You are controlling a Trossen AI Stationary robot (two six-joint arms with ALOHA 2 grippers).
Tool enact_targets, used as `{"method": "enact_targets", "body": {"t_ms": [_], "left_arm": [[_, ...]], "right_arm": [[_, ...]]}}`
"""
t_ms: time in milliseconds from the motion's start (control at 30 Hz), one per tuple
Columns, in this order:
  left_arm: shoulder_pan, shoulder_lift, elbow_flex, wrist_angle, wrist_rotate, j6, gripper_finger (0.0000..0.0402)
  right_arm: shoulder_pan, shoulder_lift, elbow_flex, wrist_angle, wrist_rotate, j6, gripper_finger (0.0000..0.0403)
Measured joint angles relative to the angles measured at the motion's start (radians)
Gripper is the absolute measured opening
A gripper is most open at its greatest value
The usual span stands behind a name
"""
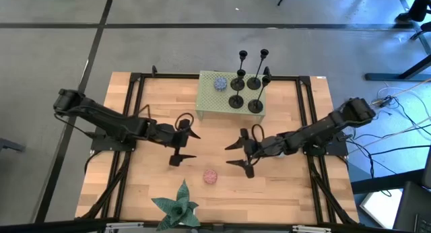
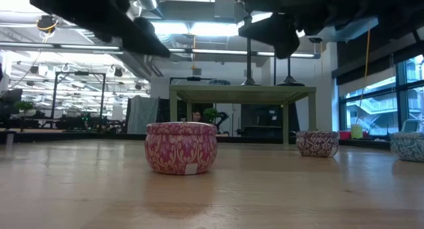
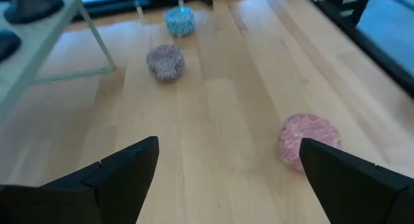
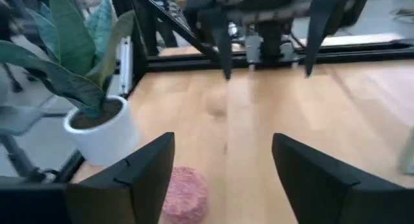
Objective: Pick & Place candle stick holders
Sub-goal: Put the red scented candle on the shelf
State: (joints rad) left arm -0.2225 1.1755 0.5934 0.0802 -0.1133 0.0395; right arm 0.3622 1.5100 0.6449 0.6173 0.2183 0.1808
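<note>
Your left gripper (image 1: 185,145) is spread wide and holds nothing. The candle stick holders (image 1: 247,85) stand on the green stand (image 1: 214,102). Your right gripper (image 1: 241,151) is spread wide too. Reach up slowly and grab one thin stem.

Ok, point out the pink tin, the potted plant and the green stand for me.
pink tin (image 2: 181,147), low view, middle of its patterned side.
potted plant (image 4: 103,130), right wrist view, on its white pot.
green stand (image 1: 210,98), high view, bare part of its top.
</note>
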Motion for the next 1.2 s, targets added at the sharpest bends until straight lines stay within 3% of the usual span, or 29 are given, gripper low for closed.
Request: {"method": "enact_targets", "body": {"t_ms": [267, 567, 1200], "left_arm": [[-0.028, -0.086, 0.000, -0.057, 0.002, 0.000, 0.0372], [-0.063, -0.082, 0.000, -0.096, 0.003, -0.044, 0.0372], [-0.091, -0.083, 0.000, -0.115, 0.003, -0.079, 0.0372]], "right_arm": [[0.000, 0.177, 0.134, 0.023, -0.020, -0.045, 0.0322], [0.000, 0.342, 0.335, -0.193, -0.152, -0.058, 0.0342], [-0.006, 0.478, 0.356, -0.161, -0.213, -0.033, 0.0343]]}}
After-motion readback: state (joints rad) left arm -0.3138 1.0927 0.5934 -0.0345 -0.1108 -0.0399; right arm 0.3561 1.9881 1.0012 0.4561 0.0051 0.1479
